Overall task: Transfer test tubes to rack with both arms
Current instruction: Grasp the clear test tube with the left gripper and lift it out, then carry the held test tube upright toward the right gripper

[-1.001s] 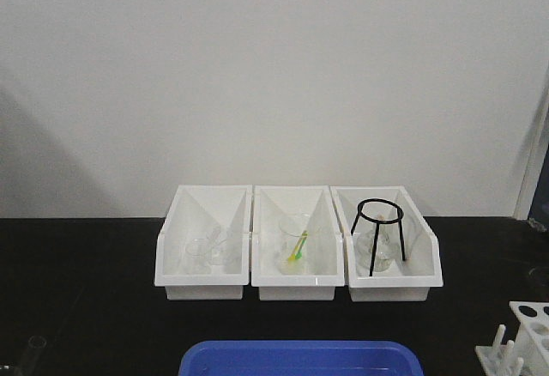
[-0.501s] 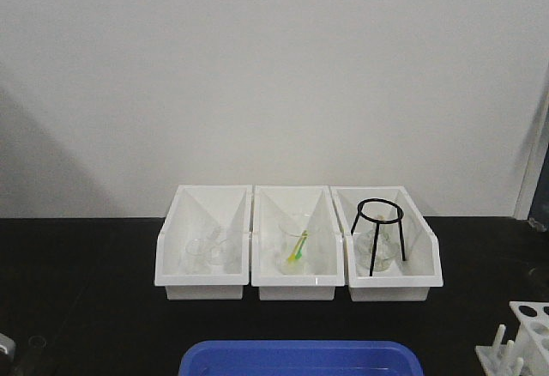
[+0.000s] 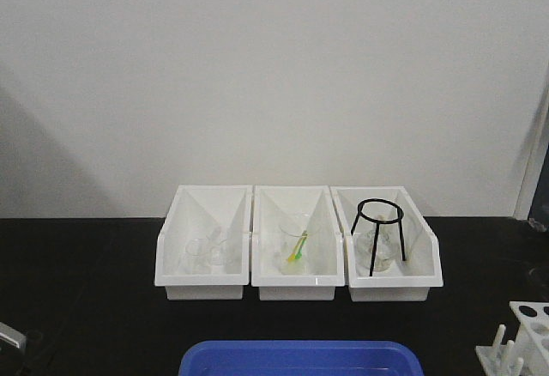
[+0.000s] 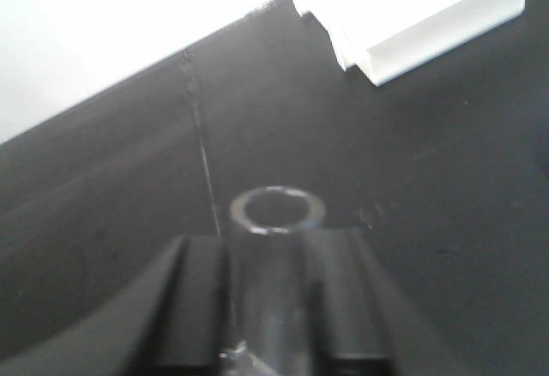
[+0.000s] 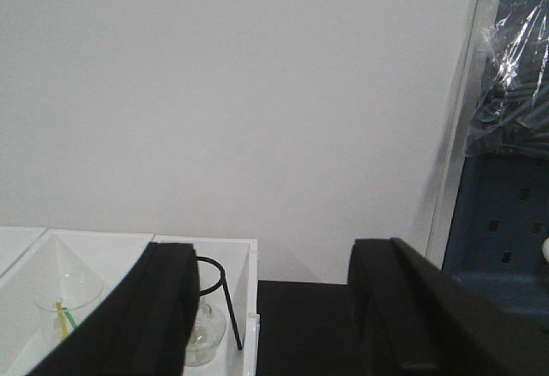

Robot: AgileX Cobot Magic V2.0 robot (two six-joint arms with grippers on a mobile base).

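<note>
The left gripper is closed on a clear glass test tube, its two black fingers pressing the barrel just below the open round rim, which points away from the wrist camera over the black desk. The right gripper hangs wide open and holds nothing, facing the pale wall.

In the front view, only a silver corner of the left arm shows, at the lower left edge. The white rack stands at the lower right corner of the desk, well apart from the tube, with a blue tray between them at the front. Three white bins line the back, a beaker in the middle one and a black ring stand in the right one.

The tube is probably light and stiff, but smooth, slippery and easily broken. It likely calls for a gentle squeeze across the barrel near the rim, which leaves the lower length free for the other gripper or for a hole in the rack. No tube can be made out in the rack from here.
</note>
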